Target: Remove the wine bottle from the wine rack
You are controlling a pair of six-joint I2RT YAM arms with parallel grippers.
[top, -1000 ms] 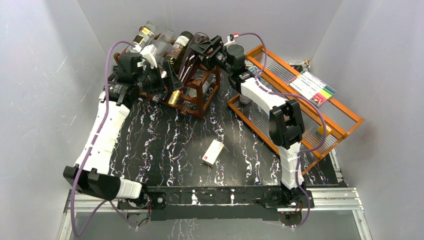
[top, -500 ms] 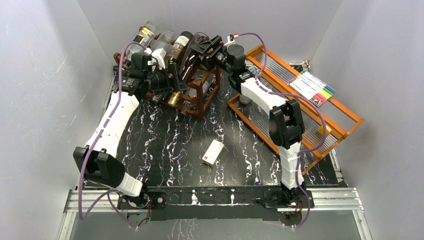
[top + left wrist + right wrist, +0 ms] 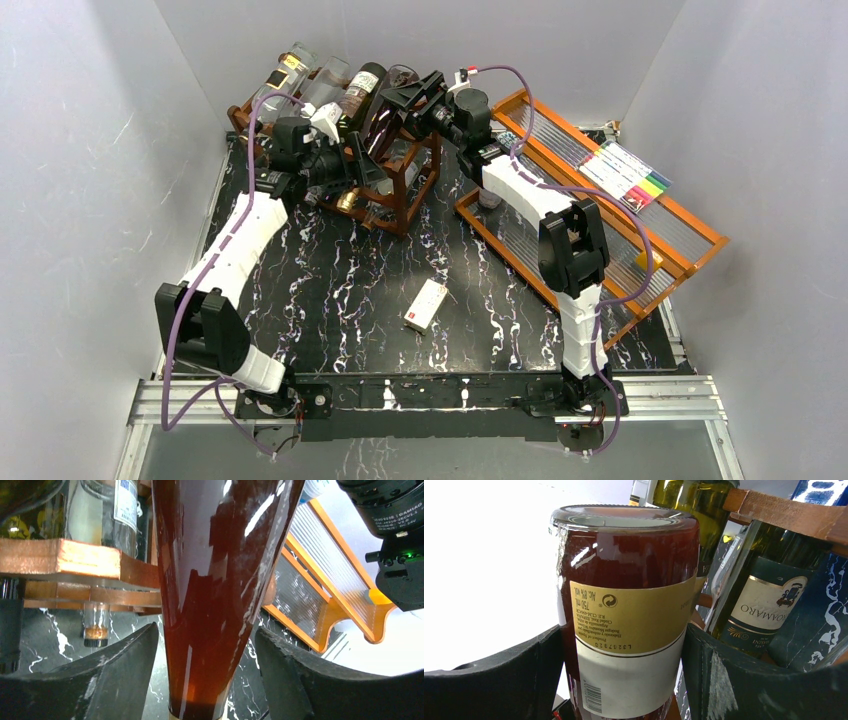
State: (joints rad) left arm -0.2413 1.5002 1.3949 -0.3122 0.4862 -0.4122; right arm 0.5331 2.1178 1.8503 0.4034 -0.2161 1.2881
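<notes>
A black, white-veined table (image 3: pixel 330 290) fills the floor of the scene. On its right side lies an orange-brown stepped shelf (image 3: pixel 560 140) with ribbed clear panels. The wine rack (image 3: pixel 395 185), dark reddish-brown wood, stands at the far left-centre, loaded with bottles lying at a slant. Both arms reach to it, the left from the near left, the right from the near right.

The wine bottle (image 3: pixel 624 580), full of reddish-brown liquid and bearing a yellow-and-white label, rests on the rack's upper right tier, base up and to the far right. The right gripper (image 3: pixel 623 630) grips its body near the base, both fingers against the glass and label. The left gripper (image 3: pixel 206 629) straddles the tapering shoulder lower down, with its fingers close on either side; I cannot tell whether they press the glass.

A green bottle (image 3: pixel 764 600) lies just left of the gripped one. A pack of coloured markers (image 3: pixel 625 172) sits on the shelf. A small white box (image 3: pixel 427 304) lies mid-table, well apart from the rack.
</notes>
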